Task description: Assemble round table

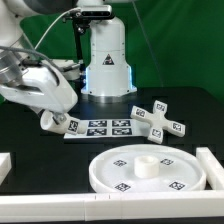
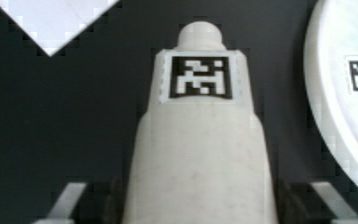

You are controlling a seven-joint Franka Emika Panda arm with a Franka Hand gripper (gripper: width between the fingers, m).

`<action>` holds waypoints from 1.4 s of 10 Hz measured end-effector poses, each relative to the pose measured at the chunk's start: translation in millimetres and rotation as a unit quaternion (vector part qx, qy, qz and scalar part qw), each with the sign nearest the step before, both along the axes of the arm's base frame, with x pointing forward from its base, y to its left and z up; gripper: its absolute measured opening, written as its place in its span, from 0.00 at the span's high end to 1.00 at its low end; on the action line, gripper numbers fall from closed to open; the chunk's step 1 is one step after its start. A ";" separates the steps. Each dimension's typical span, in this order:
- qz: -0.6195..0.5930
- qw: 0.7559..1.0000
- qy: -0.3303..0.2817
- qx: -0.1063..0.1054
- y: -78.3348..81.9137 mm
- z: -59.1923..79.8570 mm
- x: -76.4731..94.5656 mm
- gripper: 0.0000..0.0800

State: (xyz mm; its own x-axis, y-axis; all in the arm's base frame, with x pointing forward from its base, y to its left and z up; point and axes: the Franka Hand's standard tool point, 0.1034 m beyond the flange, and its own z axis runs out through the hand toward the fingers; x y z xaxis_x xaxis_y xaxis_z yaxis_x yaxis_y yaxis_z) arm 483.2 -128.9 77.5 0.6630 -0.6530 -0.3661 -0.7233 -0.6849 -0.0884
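Observation:
The short white leg (image 2: 201, 140) fills the wrist view, its rounded tip pointing away and a square tag on it. My gripper (image 2: 197, 198) is shut on it, one finger on each side. In the exterior view the gripper (image 1: 52, 118) holds the leg (image 1: 62, 122) low over the table at that view's left, by the end of the marker board. The round rimmed disc (image 1: 150, 168) with its central hub lies at the front. Its edge shows in the wrist view (image 2: 345, 80). The cross-shaped base (image 1: 156, 118) lies behind the disc.
The marker board (image 1: 100, 128) lies flat in the middle. White rails run along the front (image 1: 100, 210), the exterior view's right (image 1: 211, 165) and left (image 1: 5, 165). The robot's base (image 1: 106, 60) stands at the back. A white corner (image 2: 60, 25) shows in the wrist view.

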 end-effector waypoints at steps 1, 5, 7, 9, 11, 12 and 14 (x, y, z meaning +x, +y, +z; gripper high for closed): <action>0.009 0.999 -0.016 -0.028 16.2 12.1 11.7 0.49; 0.150 0.976 -0.102 -0.119 92.5 39.4 55.3 0.49; 0.140 0.964 -0.166 -0.153 90.6 37.4 61.9 0.49; 0.145 0.946 -0.225 -0.185 101.9 36.2 66.5 0.49; 0.173 0.921 -0.281 -0.209 149.4 51.4 83.0 0.49; 0.174 0.911 -0.302 -0.219 170.1 49.3 80.2 0.49; 0.180 0.901 -0.315 -0.239 169.2 45.7 78.3 0.49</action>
